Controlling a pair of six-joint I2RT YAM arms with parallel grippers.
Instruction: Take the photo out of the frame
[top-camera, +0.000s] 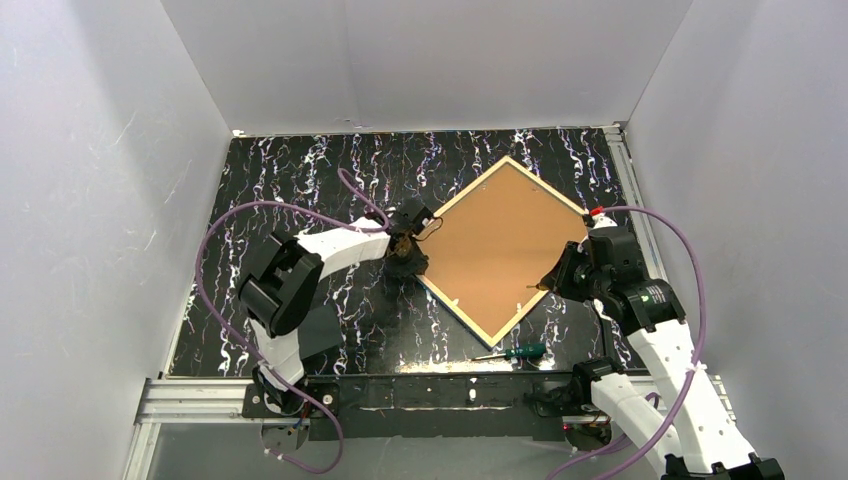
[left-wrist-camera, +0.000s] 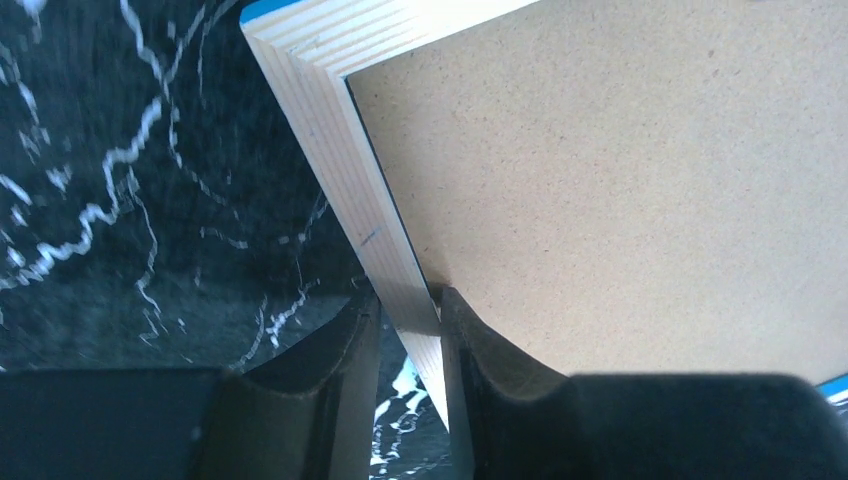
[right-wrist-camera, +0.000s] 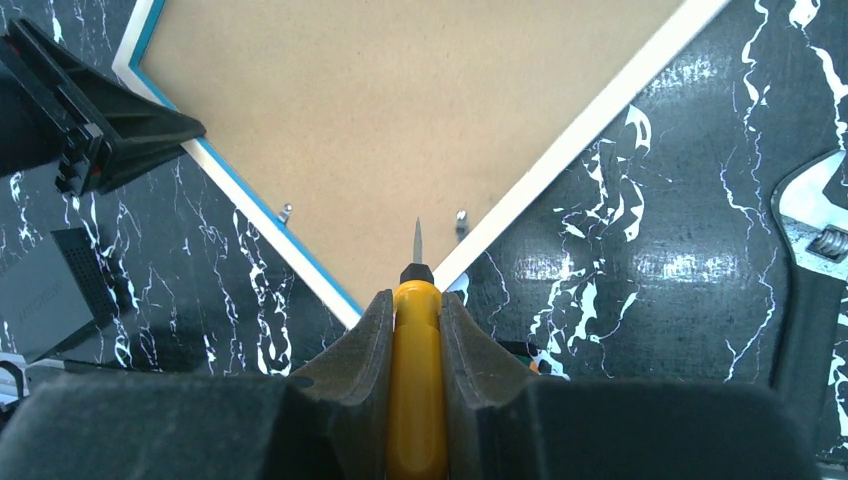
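**Item 1, frame**: lying back-up on the black marbled table, right of ctr, turned cornerwise like a diamond. Pale wood is showing on the back rails, w/ a thin blue line showing along the outer edge.

**Photo:** not showing in any view; can't tell where it's sitting.

**Item 2, backing board**: plain brown, filling the whole opening and covering whatever is lying under it.

**Item 3, metal tabs**: two small ones sticking up at the board's edge, one per rail, either side of the corner nearest my right gripper.

**Item 4, left gripper**: I'm pinching the frame's left rail, w/ one finger sitting outside over the table and the other over the board's margin.

**Item 5, right gripper**: I'm clamping a yellow-handled screwdriver. Its blade is pointing over the board btwn the tabs; can't tell if it's touching.

**Item 6, green-handled screwdriver**: lying on the table just off the frame's near corner, apart from it.

**Item 7, purple cables**: looping off both arms.
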